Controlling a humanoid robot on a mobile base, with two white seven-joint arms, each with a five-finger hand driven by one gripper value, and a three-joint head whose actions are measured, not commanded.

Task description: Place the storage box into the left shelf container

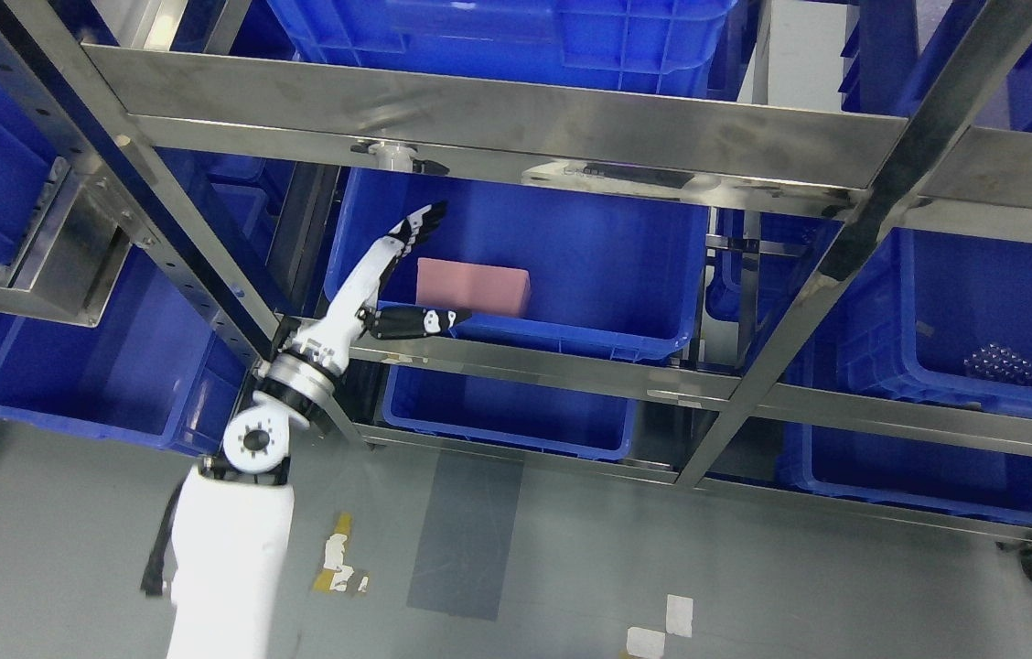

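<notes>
A pink rectangular storage box (474,286) lies inside a blue bin (607,265) on the middle shelf level. My left hand (406,275) reaches up from the lower left to the bin's near left corner. Its fingers (418,225) are spread straight and its thumb (415,321) sticks out along the bin's front rim. The hand is open and sits just left of the box, apart from it. My right arm does not show.
A steel shelf frame (498,119) crosses the view with slanted posts (196,265). More blue bins stand at the left (86,366), below (507,412) and at the right (973,320). Grey floor with tape marks (342,558) lies beneath.
</notes>
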